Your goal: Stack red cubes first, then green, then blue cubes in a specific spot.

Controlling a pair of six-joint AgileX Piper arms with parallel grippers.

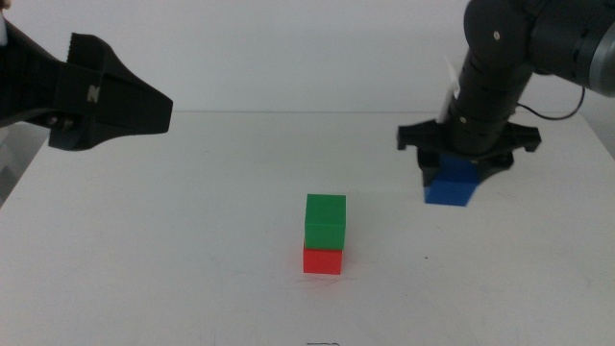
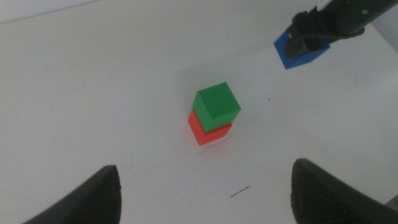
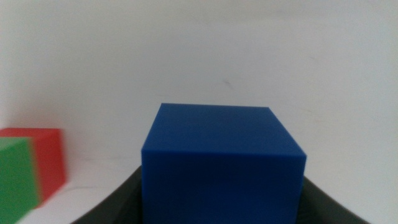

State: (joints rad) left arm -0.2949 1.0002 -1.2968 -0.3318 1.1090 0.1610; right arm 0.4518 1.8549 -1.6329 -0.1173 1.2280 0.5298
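Middle view shows me the green cube (image 1: 326, 220) already seated on the red cube (image 1: 323, 259) near the worktop's (image 1: 144, 250) front edge, about midway across, so two layers of the stack stand on the chosen spot. My right gripper (image 1: 457, 165) is holding the blue cube (image 1: 452, 182), which hangs well apart from the stack toward the worktop's far right. Its wrist camera shows a dark finger on either side of the cube, hugging its lower sides, and they are clenched on it, with the cube already off the surface. I judge this to be the pickup of the last block, approached from above so the cube can be carried over and lowered squarely. My left gripper (image 1: 115, 96) hangs high over the far left of the worktop, fingers spread and holding nothing, clear of the stack so it cannot knock it.
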